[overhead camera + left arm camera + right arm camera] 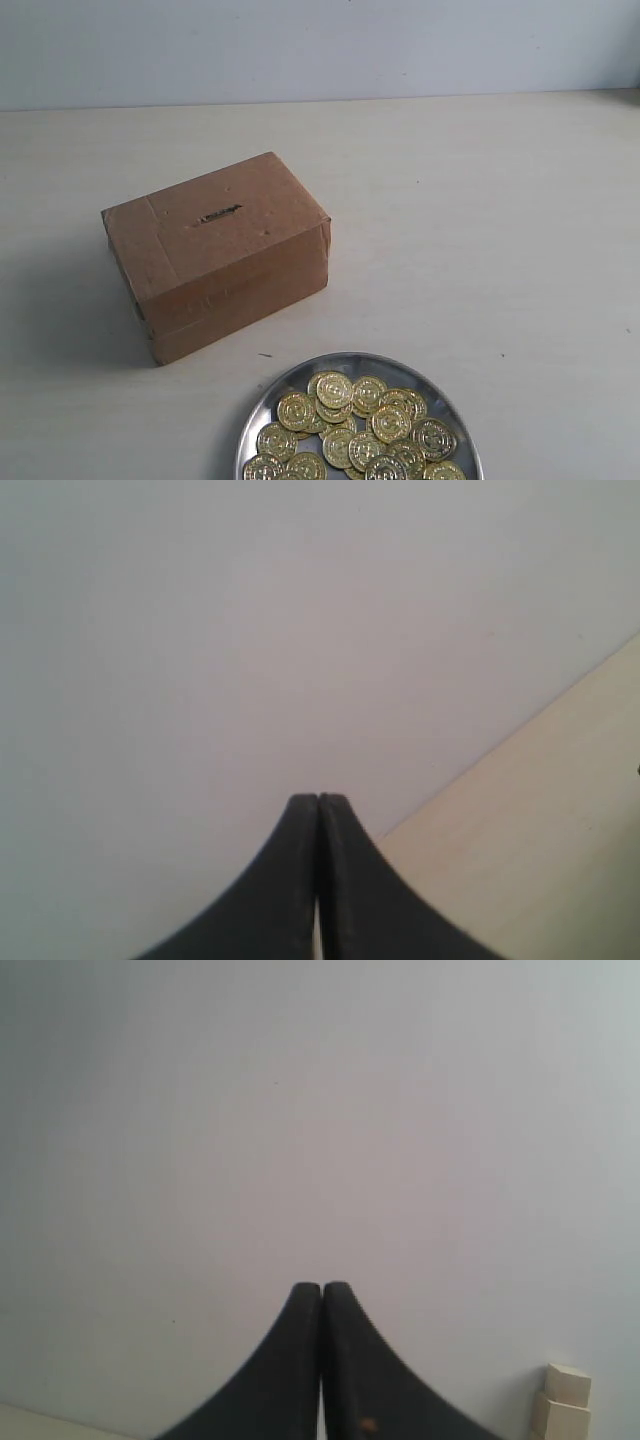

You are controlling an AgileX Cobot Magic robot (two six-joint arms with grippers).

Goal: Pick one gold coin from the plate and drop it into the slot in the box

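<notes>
A brown cardboard box [215,255] stands on the pale table left of centre, with its narrow dark slot [219,214] on the top face. At the front edge sits a round silver plate [268,407] holding several gold coins [334,390]. Neither arm appears in the exterior view. My left gripper [318,798] is shut with nothing between its black fingers, facing a plain wall and a strip of table. My right gripper [322,1286] is shut and empty too, facing the wall.
The pale wooden table [500,230] stretches wide to the right of the box and behind it. A grey wall [320,45] backs the table. Small pale blocks [565,1400] stand by the wall in the right wrist view.
</notes>
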